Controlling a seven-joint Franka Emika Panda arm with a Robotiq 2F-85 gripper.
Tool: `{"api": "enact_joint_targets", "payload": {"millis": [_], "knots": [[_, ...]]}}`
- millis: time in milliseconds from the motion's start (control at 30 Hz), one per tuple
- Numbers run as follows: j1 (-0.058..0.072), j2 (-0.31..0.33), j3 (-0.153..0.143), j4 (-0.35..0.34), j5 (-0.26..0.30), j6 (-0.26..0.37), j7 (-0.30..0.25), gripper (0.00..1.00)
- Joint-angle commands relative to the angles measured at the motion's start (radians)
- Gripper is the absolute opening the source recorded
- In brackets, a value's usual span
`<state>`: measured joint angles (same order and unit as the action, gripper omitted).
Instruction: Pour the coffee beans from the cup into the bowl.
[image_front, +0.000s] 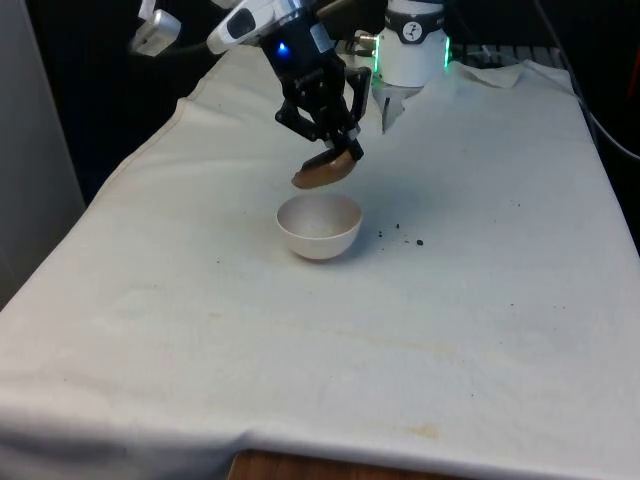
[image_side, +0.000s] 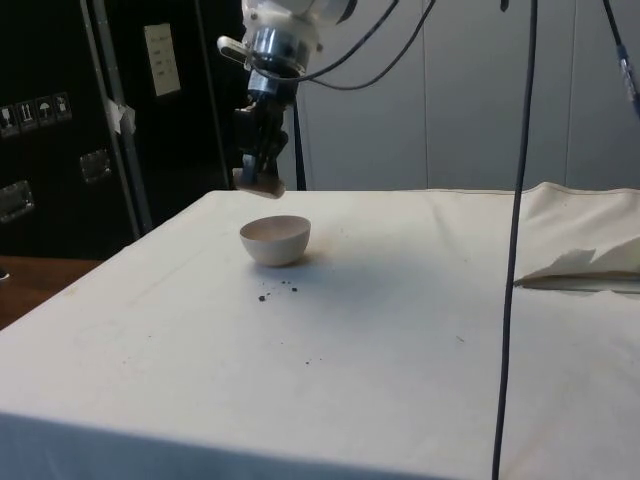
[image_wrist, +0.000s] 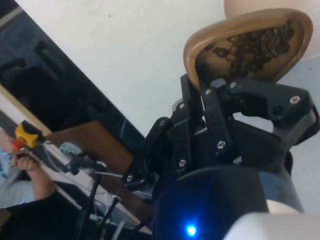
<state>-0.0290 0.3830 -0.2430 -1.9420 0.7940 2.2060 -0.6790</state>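
Midway, I had the gripper (image_front: 343, 150) clamped on the tilted cup (image_front: 324, 171) just above the bowl (image_front: 318, 226); coffee beans (image_wrist: 252, 45) were inside the cup, so pouring remained.

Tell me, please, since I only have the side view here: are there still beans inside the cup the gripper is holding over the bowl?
Observer: Yes. The wrist view shows the brown cup tilted with dark coffee beans still piled inside it.
Operator: Thank you. Is the cup actually above the bowl?
Observer: In the front view the cup hangs just above the white bowl's far rim, apart from it.
Operator: Has anything spilled beyond the specks I see?
Observer: The front view shows a few stray beans on the cloth at the front view's right of the bowl.
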Motion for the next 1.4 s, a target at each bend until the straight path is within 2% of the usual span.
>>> {"api": "enact_joint_targets", "payload": {"millis": [0,100,133,167,333,367,400,667,700,733,967,1000,1033,1367], "knots": [[-0.008,0.004,0.000,0.007,0.016,-0.019,-0.019,0.00],[-0.010,0.009,-0.008,0.011,0.036,-0.037,-0.047,0.00],[-0.001,0.002,-0.013,0.003,0.025,-0.026,-0.037,0.00],[-0.010,0.011,-0.011,0.012,0.044,-0.043,-0.056,0.00],[-0.012,0.036,-0.031,0.032,0.093,-0.085,-0.105,0.00],[-0.003,0.029,-0.037,0.021,0.086,-0.071,-0.102,0.00],[-0.012,0.041,-0.035,0.037,0.100,-0.092,-0.110,0.00],[-0.015,0.082,-0.071,0.079,0.163,-0.167,-0.167,0.00],[-0.007,0.080,-0.077,0.074,0.160,-0.159,-0.166,0.00],[-0.016,0.088,-0.080,0.084,0.175,-0.186,-0.178,0.00],[-0.019,0.110,-0.111,0.101,0.214,-0.253,-0.212,0.00],[-0.010,0.103,-0.114,0.092,0.206,-0.236,-0.209,0.00],[-0.019,0.113,-0.115,0.103,0.219,-0.263,-0.216,0.00],[-0.023,0.148,-0.150,0.124,0.283,-0.351,-0.257,0.00]]}}
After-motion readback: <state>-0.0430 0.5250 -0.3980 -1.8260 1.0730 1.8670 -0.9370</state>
